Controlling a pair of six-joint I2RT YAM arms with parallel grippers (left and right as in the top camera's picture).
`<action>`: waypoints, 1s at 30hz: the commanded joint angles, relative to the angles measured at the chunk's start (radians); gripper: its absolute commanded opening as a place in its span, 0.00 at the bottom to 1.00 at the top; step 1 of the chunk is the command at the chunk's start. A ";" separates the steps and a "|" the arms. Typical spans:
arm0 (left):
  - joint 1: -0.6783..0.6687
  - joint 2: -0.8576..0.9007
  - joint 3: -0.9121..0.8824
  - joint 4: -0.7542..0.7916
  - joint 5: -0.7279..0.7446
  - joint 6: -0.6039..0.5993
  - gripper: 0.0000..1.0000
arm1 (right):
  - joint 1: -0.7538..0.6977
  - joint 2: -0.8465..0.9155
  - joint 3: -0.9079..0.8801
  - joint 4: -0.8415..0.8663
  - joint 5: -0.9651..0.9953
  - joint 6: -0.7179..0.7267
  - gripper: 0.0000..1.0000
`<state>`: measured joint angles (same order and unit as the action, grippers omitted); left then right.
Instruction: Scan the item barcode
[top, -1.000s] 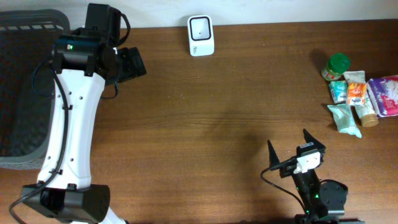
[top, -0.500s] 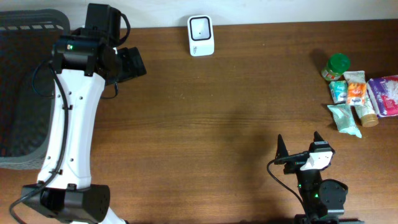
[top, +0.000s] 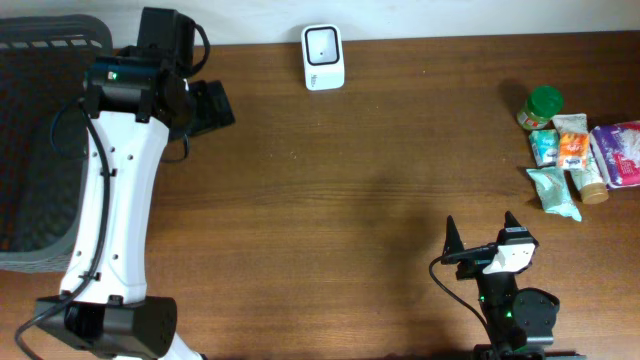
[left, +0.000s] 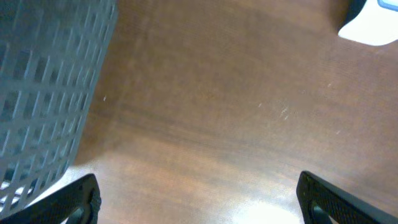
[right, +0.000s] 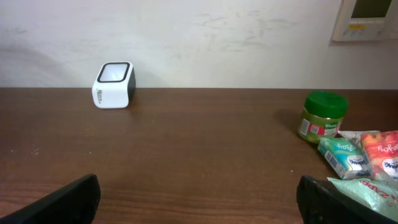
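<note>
The white barcode scanner (top: 323, 57) stands at the table's far edge, also in the right wrist view (right: 114, 85) and as a white corner in the left wrist view (left: 373, 25). Several items lie at the right: a green-lidded jar (top: 541, 107) (right: 323, 117), a teal packet (top: 553, 192), an orange packet (top: 571, 148) and a purple pack (top: 620, 152). My left gripper (top: 222, 104) (left: 199, 199) hangs open over bare wood beside the basket. My right gripper (top: 482, 232) (right: 199, 199) is open near the front edge, left of the items, holding nothing.
A dark grey mesh basket (top: 30, 150) (left: 43, 81) fills the far left. A brown tube (top: 590, 188) lies among the items at the right. A pale wall rises behind the table.
The right gripper shifted a little to the right, then stopped. The left arm has barely moved.
</note>
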<state>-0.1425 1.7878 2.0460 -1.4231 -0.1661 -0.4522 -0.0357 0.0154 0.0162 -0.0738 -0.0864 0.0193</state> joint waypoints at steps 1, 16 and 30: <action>0.006 -0.013 0.008 -0.116 -0.017 0.013 0.99 | 0.009 -0.012 -0.011 0.002 0.005 0.005 0.99; -0.072 -0.504 -0.878 0.683 0.202 0.431 0.99 | 0.009 -0.012 -0.011 0.002 0.005 0.005 0.99; -0.071 -1.329 -1.728 1.135 0.249 0.431 0.99 | 0.010 -0.012 -0.011 0.002 0.005 0.005 0.99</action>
<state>-0.2142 0.5259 0.3645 -0.2882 0.0723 -0.0410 -0.0353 0.0101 0.0147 -0.0719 -0.0864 0.0196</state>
